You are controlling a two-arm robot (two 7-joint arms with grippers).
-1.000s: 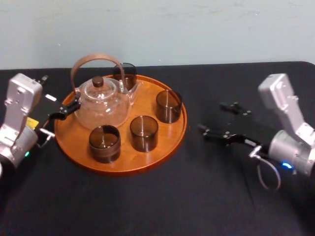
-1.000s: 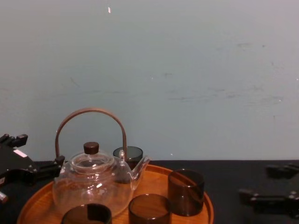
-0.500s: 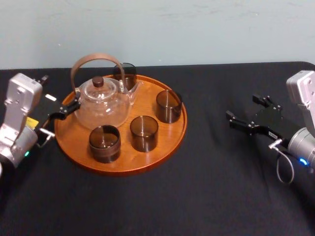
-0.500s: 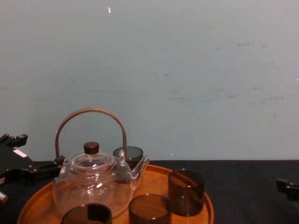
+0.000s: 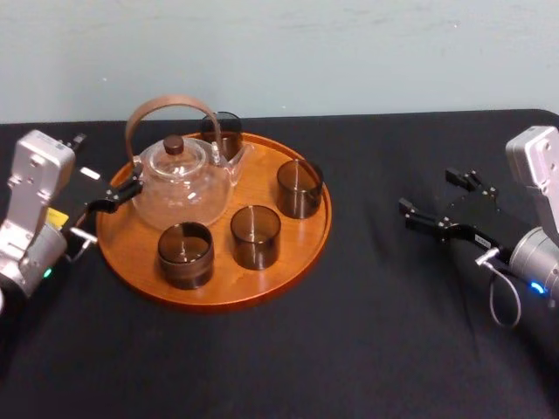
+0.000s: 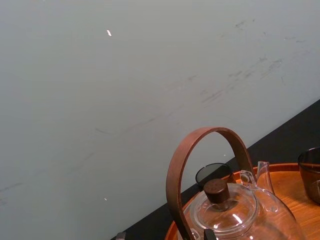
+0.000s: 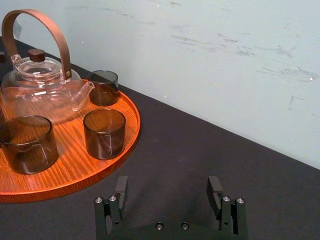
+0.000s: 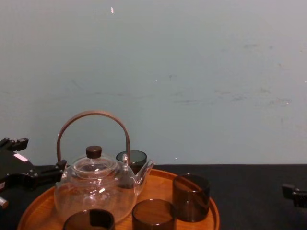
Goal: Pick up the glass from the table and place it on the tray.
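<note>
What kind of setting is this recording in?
Likely a lab test bench: table draped in plain black cloth, bare scuffed pale blue-green wall, clear glass teapot staged on a round orange-brown wooden tray.

Head view looking down, chest view low and side-on, both sharing tray (image 5: 307,247) and teapot (image 5: 179,188)

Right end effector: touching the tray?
Apart. Head view: the right end effector hangs well right of the tray, with a wide strip of black table between them.
</note>
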